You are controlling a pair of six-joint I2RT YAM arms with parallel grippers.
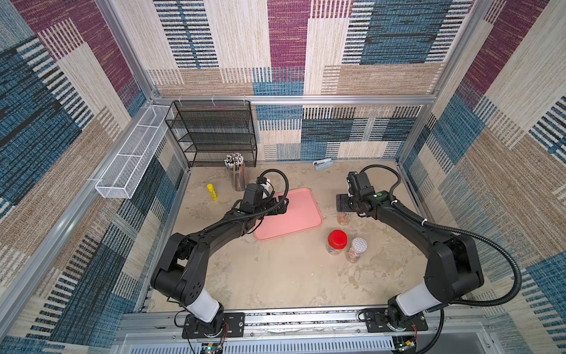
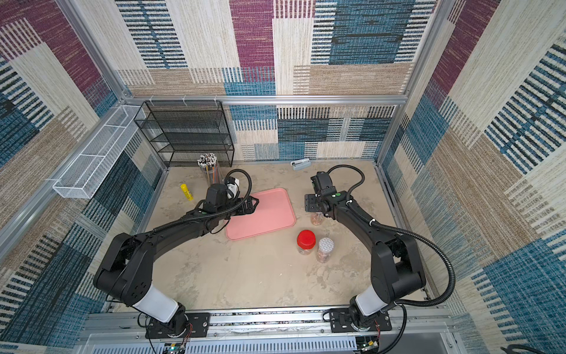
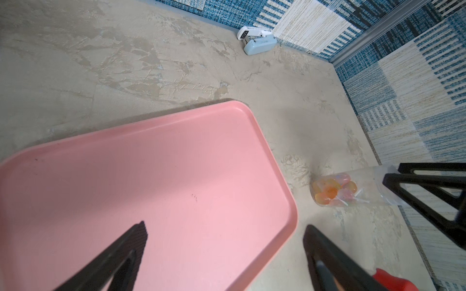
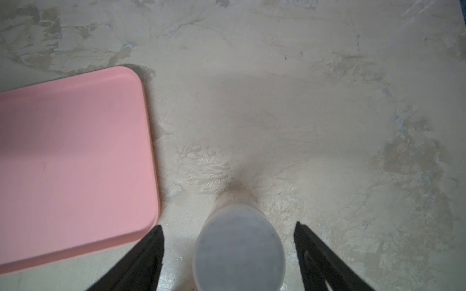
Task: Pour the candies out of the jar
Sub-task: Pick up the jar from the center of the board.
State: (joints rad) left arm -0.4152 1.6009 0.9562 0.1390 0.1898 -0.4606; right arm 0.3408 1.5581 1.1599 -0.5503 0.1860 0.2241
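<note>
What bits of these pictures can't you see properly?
- The jar, right wrist view: its top is blurred because it is too near the camera. Lid or no lid, cannot tell.
- The candies: too small to count in both top views, where the right gripper overhangs the jar.
- The red-lidded jar, left wrist view: cut off by the picture's edge.
- The foil-topped jar: its contents are too small to name.

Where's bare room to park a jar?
Free: beige tabletop between flat pink plastic tray and front metal rail; strip from tray to pale-blue stapler. Crowded: right of tray, red-lidded clear jar, silver-topped jar and clear candy jar at the right end effector.
</note>
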